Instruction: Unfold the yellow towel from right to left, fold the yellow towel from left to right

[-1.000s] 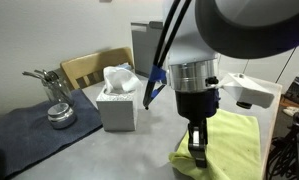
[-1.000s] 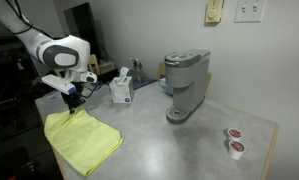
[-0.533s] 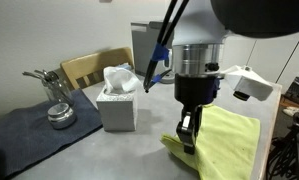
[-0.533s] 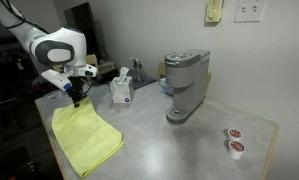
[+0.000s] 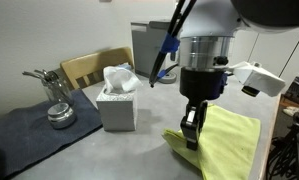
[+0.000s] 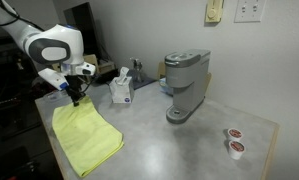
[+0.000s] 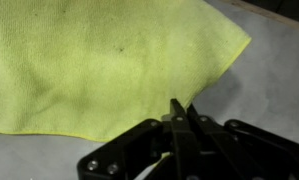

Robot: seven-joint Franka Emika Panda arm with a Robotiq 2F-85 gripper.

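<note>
The yellow towel lies on the grey tabletop, seen in both exterior views. My gripper is shut on the towel's near edge and holds that edge lifted a little off the table, so a fold hangs below the fingers. It also shows in an exterior view at the towel's far corner. In the wrist view the closed fingers pinch the towel's hem, and the rest of the towel spreads out beyond them.
A grey tissue box with a white tissue stands beside the towel, also in an exterior view. A dark grey mat carries metal items. A coffee machine and two pods stand further along.
My gripper has risen slightly with the towel's edge held in it. The edge has come off the table and the towel's outline has narrowed.
</note>
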